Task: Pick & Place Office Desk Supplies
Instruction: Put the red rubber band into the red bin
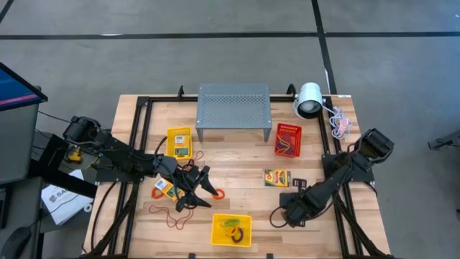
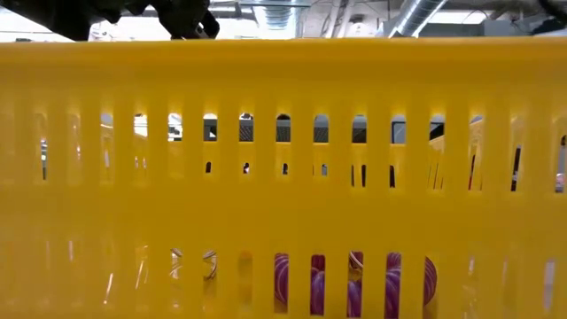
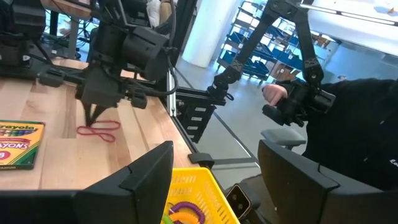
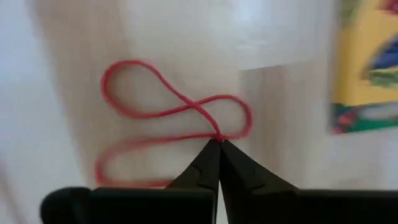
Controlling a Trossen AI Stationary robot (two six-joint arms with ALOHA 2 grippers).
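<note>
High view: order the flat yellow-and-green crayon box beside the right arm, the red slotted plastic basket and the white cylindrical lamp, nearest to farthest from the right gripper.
From the right gripper, shut on a red rubber-band loop:
1. the crayon box, just beyond it toward the table's back.
2. the red basket, mid-table.
3. the white lamp, at the back edge.

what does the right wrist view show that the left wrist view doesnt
Only the right wrist view shows the right pincer up close, shut on the red rubber band where its strands cross. Only the left wrist view shows the left pincer open above the yellow basket, and a person's hand beyond the table. Both show the red rubber band on the wooden table, the right pincer at it, and a crayon box nearby.
</note>
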